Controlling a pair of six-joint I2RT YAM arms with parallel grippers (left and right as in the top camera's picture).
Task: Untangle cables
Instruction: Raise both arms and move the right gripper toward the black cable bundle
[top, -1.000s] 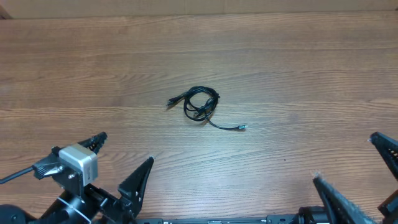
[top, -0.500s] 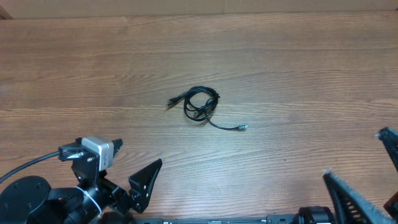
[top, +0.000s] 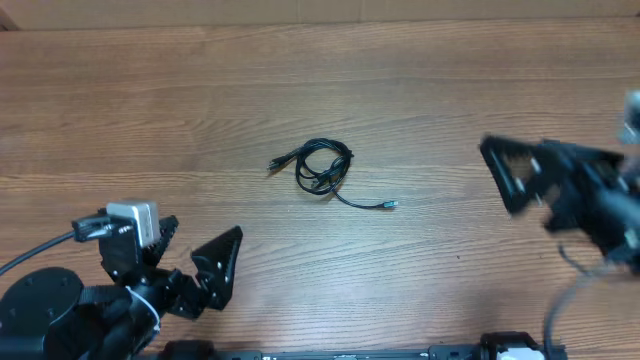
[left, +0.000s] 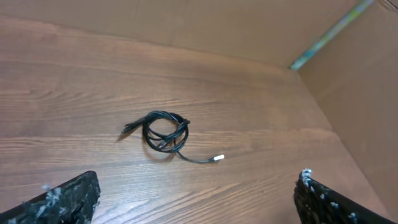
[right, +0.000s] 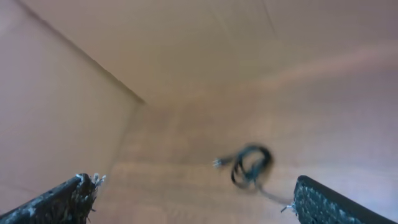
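The cables (top: 322, 167) lie as a small tangle of thin black loops in the middle of the wooden table (top: 150, 120). One loose tail ends in a small plug (top: 390, 204) to the right. My left gripper (top: 205, 228) is open near the front left, well short of the tangle. In the left wrist view the cables (left: 165, 132) lie ahead, beyond the gap of the left gripper (left: 196, 205). My right gripper (top: 535, 185) is blurred, raised at the right, open and facing the tangle. The right wrist view shows the cables (right: 252, 165) far ahead of the open right gripper (right: 193, 199).
Brown cardboard walls close off the table: one at the back (top: 320, 10), one on the right side (left: 354, 93) with a green strip (left: 329, 34) along the corner, and one on the left side (right: 56, 118).
My right arm has swung up from the front right corner to the right middle and is blurred by motion. The left arm has shifted slightly. The cables have not moved.
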